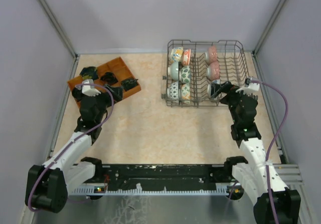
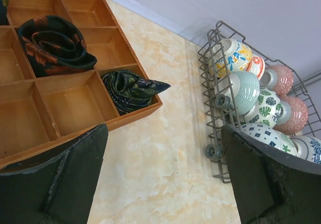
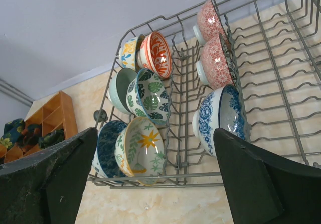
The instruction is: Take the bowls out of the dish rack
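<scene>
Here the right tool (image 3: 154, 144) gapes wide, empty, at the dish rack (image 1: 236, 74); left tool (image 2: 164, 134) spread, empty too.

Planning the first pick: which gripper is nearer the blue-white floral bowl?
Right. The right gripper hangs open before the bowl; the left gripper is across the table, by the wooden tray.

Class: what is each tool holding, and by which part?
Nothing is held. The left tool and the right tool are both open and empty.
</scene>
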Controlling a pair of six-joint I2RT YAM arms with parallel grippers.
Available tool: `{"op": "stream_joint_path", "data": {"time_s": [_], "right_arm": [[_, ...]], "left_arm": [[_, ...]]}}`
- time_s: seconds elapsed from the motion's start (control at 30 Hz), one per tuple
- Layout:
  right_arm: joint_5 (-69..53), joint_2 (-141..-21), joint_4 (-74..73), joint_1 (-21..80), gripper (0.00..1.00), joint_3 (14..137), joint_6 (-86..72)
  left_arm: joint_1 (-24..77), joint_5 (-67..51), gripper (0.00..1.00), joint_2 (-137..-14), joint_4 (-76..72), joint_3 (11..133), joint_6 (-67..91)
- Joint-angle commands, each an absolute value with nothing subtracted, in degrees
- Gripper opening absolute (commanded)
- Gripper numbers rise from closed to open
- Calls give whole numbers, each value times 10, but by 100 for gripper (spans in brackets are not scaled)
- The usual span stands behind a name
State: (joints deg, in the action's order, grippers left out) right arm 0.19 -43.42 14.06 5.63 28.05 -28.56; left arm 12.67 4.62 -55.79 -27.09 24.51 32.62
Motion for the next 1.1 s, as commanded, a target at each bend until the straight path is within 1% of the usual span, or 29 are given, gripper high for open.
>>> {"op": "stream_joint_path", "data": {"time_s": [0.0, 0.73, 0.83, 1.07], "right_arm": [[7, -432, 164, 60, 99, 284, -276], [12, -435, 152, 61, 99, 287, -269], [15, -435, 150, 61, 99, 287, -269], [23, -441, 136, 60, 99, 292, -270]], "left_arm": [[130, 48, 99, -558, -298, 238, 330], [130, 38, 99, -551, -304, 229, 326], [129, 50, 99, -545, -325, 214, 333], [129, 100, 99, -514, -323, 193, 357]]}}
